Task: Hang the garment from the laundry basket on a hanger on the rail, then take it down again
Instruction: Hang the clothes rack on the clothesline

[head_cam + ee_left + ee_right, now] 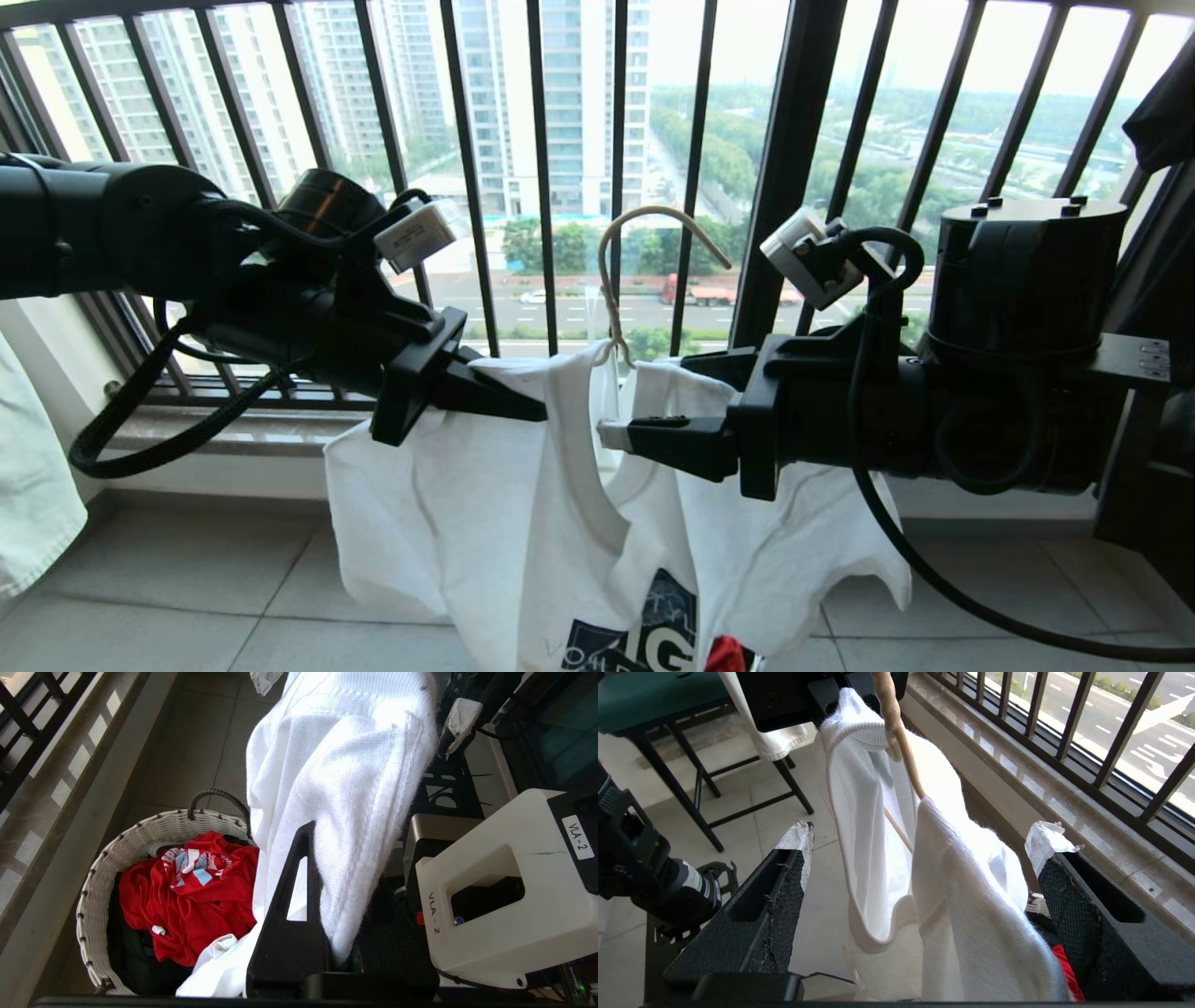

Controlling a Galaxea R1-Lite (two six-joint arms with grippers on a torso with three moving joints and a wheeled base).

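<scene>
Midway: shirt (523, 523) on hanger (616, 280), left gripper (532, 408) jaws pinching shoulder; right gripper (611, 434) jaws spread, empty. Hanging on rail not yet done.

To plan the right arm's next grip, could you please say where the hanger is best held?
Grip the hanger on its bare upright neck just above the T-shirt collar, coming level from the right tool's side. Its arms lie hidden inside the shirt, and the hook must stay free.
</scene>
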